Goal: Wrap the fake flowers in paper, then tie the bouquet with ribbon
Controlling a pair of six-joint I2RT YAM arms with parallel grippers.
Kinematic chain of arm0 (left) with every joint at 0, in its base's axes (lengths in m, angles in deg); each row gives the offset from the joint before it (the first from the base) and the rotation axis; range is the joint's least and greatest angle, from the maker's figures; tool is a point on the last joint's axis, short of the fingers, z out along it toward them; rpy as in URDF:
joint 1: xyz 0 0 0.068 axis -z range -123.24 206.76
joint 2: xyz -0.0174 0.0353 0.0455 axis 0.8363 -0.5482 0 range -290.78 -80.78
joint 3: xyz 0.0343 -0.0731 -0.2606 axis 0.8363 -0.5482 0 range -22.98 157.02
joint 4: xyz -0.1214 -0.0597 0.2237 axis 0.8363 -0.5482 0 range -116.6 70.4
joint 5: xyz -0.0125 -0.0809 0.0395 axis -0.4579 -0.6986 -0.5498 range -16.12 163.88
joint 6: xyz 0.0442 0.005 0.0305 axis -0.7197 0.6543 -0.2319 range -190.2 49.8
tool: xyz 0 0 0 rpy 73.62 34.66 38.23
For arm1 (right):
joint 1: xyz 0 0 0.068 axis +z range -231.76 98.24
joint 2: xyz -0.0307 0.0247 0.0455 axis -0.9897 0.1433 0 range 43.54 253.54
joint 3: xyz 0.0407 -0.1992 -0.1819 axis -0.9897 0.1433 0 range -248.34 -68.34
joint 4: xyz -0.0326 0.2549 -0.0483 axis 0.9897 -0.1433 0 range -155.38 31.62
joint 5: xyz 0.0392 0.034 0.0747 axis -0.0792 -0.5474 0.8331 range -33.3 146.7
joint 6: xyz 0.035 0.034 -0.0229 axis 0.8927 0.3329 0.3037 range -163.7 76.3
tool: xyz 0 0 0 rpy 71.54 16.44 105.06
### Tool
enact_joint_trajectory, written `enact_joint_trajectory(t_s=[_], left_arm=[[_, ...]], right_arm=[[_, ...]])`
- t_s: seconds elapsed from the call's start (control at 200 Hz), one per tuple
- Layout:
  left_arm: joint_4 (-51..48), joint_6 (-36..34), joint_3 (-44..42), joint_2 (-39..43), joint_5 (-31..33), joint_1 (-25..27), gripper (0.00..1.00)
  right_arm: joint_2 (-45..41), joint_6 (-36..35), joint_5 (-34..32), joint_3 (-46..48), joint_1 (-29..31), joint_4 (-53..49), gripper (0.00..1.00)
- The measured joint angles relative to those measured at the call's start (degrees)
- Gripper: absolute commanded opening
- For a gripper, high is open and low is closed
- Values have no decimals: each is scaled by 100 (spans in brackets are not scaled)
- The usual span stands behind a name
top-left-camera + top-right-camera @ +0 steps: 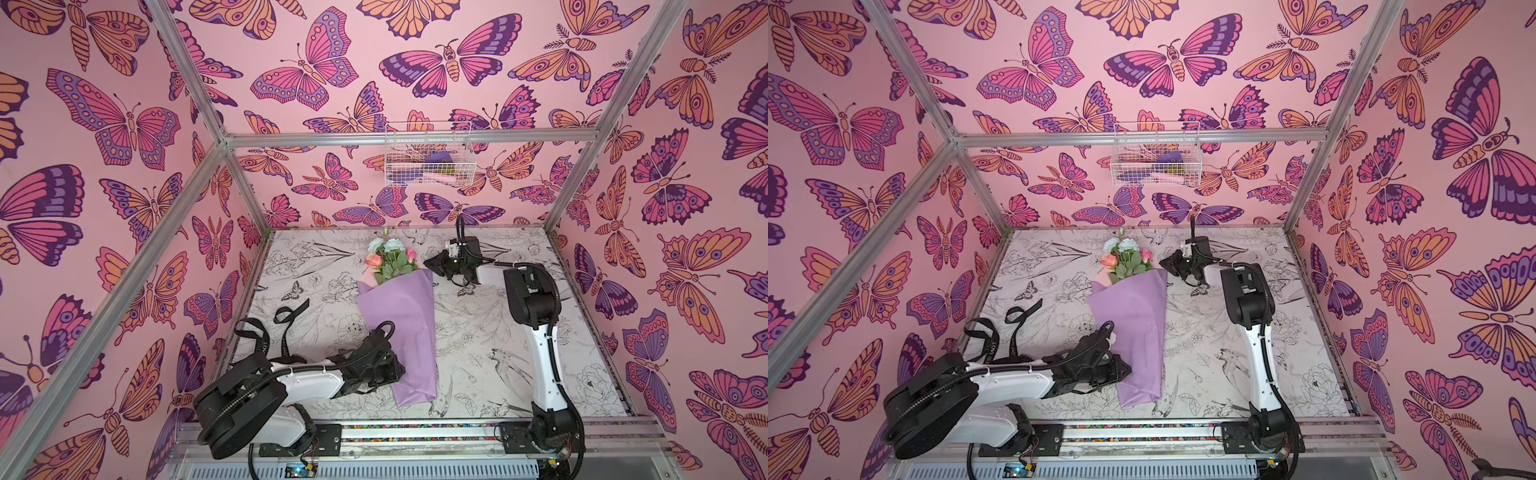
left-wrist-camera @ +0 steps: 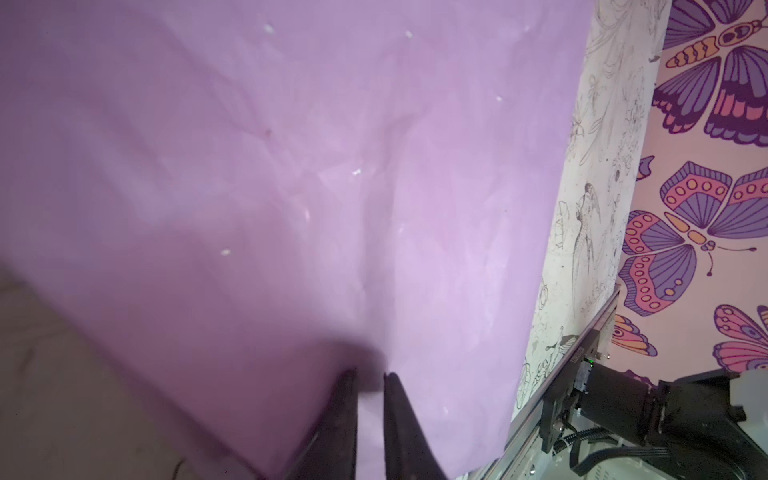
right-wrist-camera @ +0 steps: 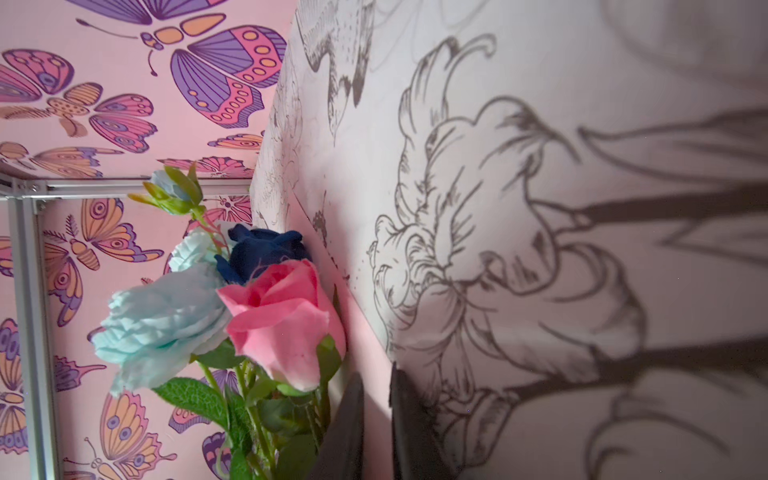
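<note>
The bouquet of fake flowers lies lengthwise on the table in its lilac wrapping paper (image 1: 399, 316) (image 1: 1133, 328), with the blooms (image 1: 388, 255) at the far end. My left gripper (image 1: 401, 368) (image 1: 1127, 370) sits at the wrap's near left edge. In the left wrist view its jaws (image 2: 370, 376) stand a narrow gap apart over the lilac paper (image 2: 291, 166). My right gripper (image 1: 428, 262) (image 1: 1163, 262) is at the wrap's far right corner, beside the blooms. Its jaws (image 3: 376, 374) are also slightly apart, next to a pink rose (image 3: 282, 316) and a pale blue bloom (image 3: 162, 324).
A long black ribbon (image 1: 297, 308) (image 1: 1025, 311) lies looped on the table left of the bouquet, behind my left arm. A white wire basket (image 1: 428, 160) hangs on the back wall. Butterfly-print walls close in the table; a metal rail (image 1: 415, 432) runs along the front.
</note>
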Motion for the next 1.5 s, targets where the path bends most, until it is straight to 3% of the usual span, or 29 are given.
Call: enact_joint_trajectory(t_s=[0.11, 0.26, 0.386, 0.551, 0.706, 0.841, 1.122, 1.497], left_arm=[[-498, -66, 48, 337, 120, -15, 41], [-1270, -210, 122, 1102, 339, -136, 47], [-1902, -334, 302, 1827, 564, -361, 61], [-2524, -555, 505, 2649, 822, -1172, 82], [-2774, -896, 673, 2540, 815, -1961, 100], [-2785, -1224, 1010, 1976, 741, -2267, 100], [-1932, -1515, 1200, 420, 304, -2555, 85], [-1034, -1456, 1370, -826, -105, -2634, 59]], right_arm=[[-393, -354, -151, 90, -22, -546, 35], [-1414, -756, -385, 686, -31, -1027, 44], [-2323, -1019, -568, 1362, -31, -1296, 48], [-3320, -1244, -944, 2361, 7, -1729, 53], [-4050, -1366, -1272, 3209, 184, -2094, 60], [-4546, -1401, -1445, 3733, 450, -2232, 63], [-4828, -1360, -1611, 4223, 1158, -2212, 67], [-3991, -1327, -1598, 4183, 1534, -1755, 70]])
